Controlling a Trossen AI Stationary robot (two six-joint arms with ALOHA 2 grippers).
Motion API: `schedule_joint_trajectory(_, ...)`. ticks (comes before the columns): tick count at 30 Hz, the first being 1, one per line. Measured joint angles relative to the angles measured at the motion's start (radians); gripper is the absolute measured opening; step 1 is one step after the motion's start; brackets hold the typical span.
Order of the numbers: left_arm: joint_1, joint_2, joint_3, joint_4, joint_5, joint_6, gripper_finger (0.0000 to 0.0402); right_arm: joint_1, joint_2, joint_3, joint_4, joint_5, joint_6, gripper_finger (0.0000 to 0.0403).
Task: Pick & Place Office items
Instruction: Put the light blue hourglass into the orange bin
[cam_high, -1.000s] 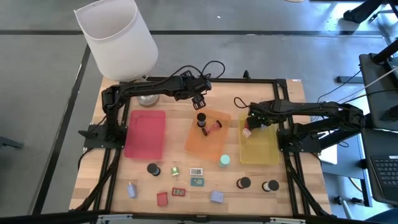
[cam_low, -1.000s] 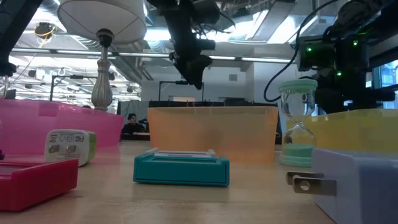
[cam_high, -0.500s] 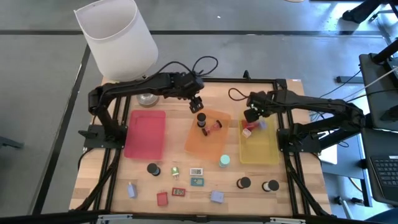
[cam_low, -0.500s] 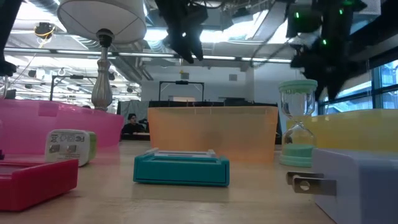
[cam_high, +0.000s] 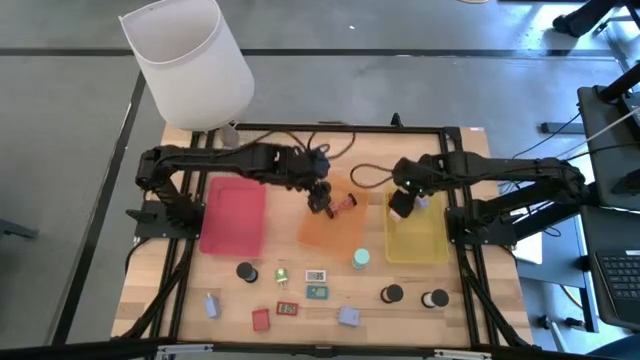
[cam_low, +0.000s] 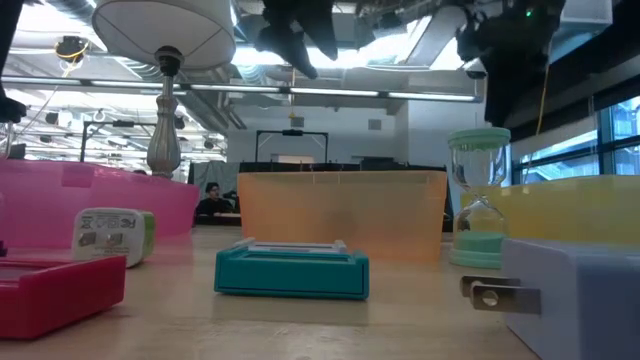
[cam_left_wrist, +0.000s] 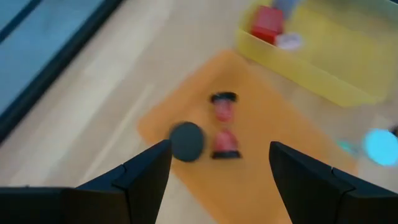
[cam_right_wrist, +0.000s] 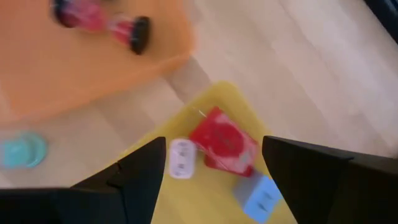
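My left gripper (cam_high: 318, 193) (cam_left_wrist: 217, 149) is open and hangs over the orange tray (cam_high: 345, 235). A black round piece (cam_left_wrist: 186, 141) and a red hourglass (cam_left_wrist: 222, 124) lie in that tray. My right gripper (cam_high: 401, 203) (cam_right_wrist: 214, 142) is open above the far end of the yellow tray (cam_high: 417, 240). A red block (cam_right_wrist: 222, 143), a small white piece (cam_right_wrist: 182, 157) and a lavender block (cam_right_wrist: 261, 196) lie in it. Near the front edge sit black rolls (cam_high: 392, 294), a teal hourglass (cam_high: 360, 258), small rectangles (cam_high: 316, 275) and lavender blocks (cam_high: 348, 316).
A pink tray (cam_high: 233, 215) lies left of the orange one. The big white-shaded lamp (cam_high: 190, 60) stands at the far left corner on its metal base (cam_high: 238, 158). In the low view a teal rectangle (cam_low: 292, 272) and a lavender plug block (cam_low: 580, 295) sit close to the near edge.
My left gripper has moved from the orange tray's far edge toward the near edge, out over the tray, and shows higher in the low view. My right gripper has risen above the yellow tray's far end. Neither arm has drawn back toward its base.
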Motion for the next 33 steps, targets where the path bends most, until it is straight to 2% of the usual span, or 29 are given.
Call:
schedule_joint_trajectory(4,-0.062,0.000,0.000,-0.005,0.002,-0.063,0.0267,0.092,0.000,0.000,0.083,0.001,-0.091,0.0269)
schedule_joint_trajectory(11,-0.157,-0.001,0.000,-0.043,-0.001,-0.230,0.0267,0.207,0.000,0.000,0.281,-0.116,-0.251,0.0269)
schedule_joint_trajectory(14,-0.195,-0.001,0.000,-0.071,-0.036,-0.314,0.0267,0.254,0.000,0.000,0.352,-0.168,-0.323,0.0269)
schedule_joint_trajectory(17,-0.223,-0.009,0.000,-0.130,-0.077,-0.405,0.0267,0.299,0.010,0.000,0.411,-0.171,-0.377,0.0269)
schedule_joint_trajectory(23,-0.262,-0.009,0.000,-0.235,-0.086,-0.519,0.0267,0.354,0.095,0.000,0.488,-0.176,-0.381,0.0269)
schedule_joint_trajectory(29,-0.298,-0.008,0.000,-0.277,-0.092,-0.530,0.0267,0.395,0.219,0.000,0.553,-0.300,-0.326,0.0276)
schedule_joint_trajectory(33,-0.314,-0.008,0.000,-0.287,-0.092,-0.534,0.0267,0.424,0.289,0.000,0.583,-0.276,-0.334,0.0298)
